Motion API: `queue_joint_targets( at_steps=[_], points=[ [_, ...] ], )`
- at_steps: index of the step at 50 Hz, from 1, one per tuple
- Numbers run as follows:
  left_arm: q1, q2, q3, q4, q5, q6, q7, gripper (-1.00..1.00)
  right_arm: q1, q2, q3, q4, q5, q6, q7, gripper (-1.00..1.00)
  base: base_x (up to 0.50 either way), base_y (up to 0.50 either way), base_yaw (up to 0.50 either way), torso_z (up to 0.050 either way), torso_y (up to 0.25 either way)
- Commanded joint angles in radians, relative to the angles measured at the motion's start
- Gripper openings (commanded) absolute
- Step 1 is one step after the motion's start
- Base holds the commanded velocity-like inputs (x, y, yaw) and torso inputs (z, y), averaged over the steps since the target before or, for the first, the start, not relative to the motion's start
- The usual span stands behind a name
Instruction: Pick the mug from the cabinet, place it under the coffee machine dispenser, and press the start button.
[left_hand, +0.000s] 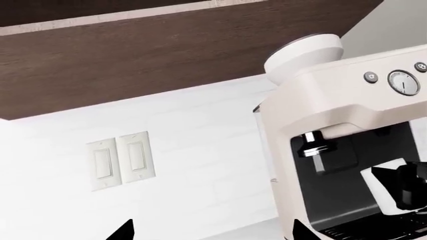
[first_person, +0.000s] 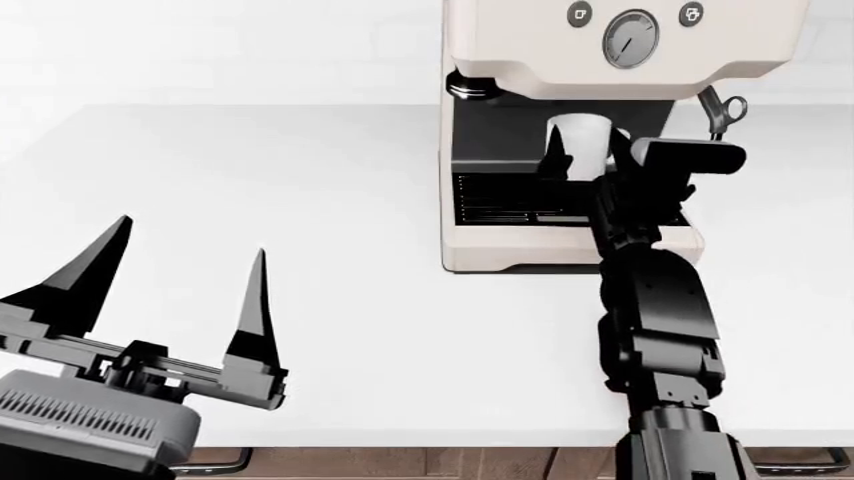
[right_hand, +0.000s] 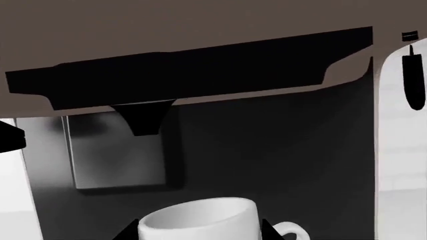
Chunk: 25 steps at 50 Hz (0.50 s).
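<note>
From my left wrist camera I see the cream coffee machine (left_hand: 347, 145) against a white wall, with its round gauge (left_hand: 404, 82), small buttons (left_hand: 371, 77) beside it, and two wall switches (left_hand: 121, 161) off to the side under a dark cabinet (left_hand: 167, 50). Inside the black recess the mug (left_hand: 387, 175) shows white, with my right gripper (left_hand: 407, 187) dark against it. Only the two tips of my left fingers (left_hand: 123, 231) poke into this picture, well apart.

From my head camera, my left gripper (first_person: 180, 290) hovers over the bare counter (first_person: 267, 160), spread wide and holding nothing. My right arm (first_person: 654, 320) reaches into the machine's recess, where the mug sits over the slotted drip tray (first_person: 514, 210), beneath the overhanging top. The chrome steam wand (first_person: 721, 112) hangs just beside the machine.

From my right wrist camera the mug's rim fills the lower edge, and the coffee machine dispenser (right_hand: 141, 120) hangs above it (a little off to one side, as far as this angle lets me judge). Dark finger edges flank the mug, but whether I am clamped on it or have let go I cannot tell.

So I judge the fetching done and the placing nearly so; release, if needed, and the start button remain. Which button is start is too small to read, and the mug's base is hidden.
</note>
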<state>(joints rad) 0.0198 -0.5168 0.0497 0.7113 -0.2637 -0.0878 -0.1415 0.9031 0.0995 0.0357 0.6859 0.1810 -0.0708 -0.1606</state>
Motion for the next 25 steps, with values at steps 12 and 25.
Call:
queue_joint_targets(
  at_steps=[12,25],
  points=[
    [0.014,-0.006,-0.004,0.013,0.001,0.006,-0.008,1.0,-0.064,0.021,-0.003,-0.083,-0.001,0.04,0.017,-1.0,0.0,0.0,0.0,0.0,0.0],
    [0.013,-0.006,-0.002,0.008,0.001,0.01,-0.01,1.0,-0.08,0.033,-0.022,-0.118,0.008,0.113,0.019,1.0,0.0,0.0,0.0,0.0,0.0]
  ],
)
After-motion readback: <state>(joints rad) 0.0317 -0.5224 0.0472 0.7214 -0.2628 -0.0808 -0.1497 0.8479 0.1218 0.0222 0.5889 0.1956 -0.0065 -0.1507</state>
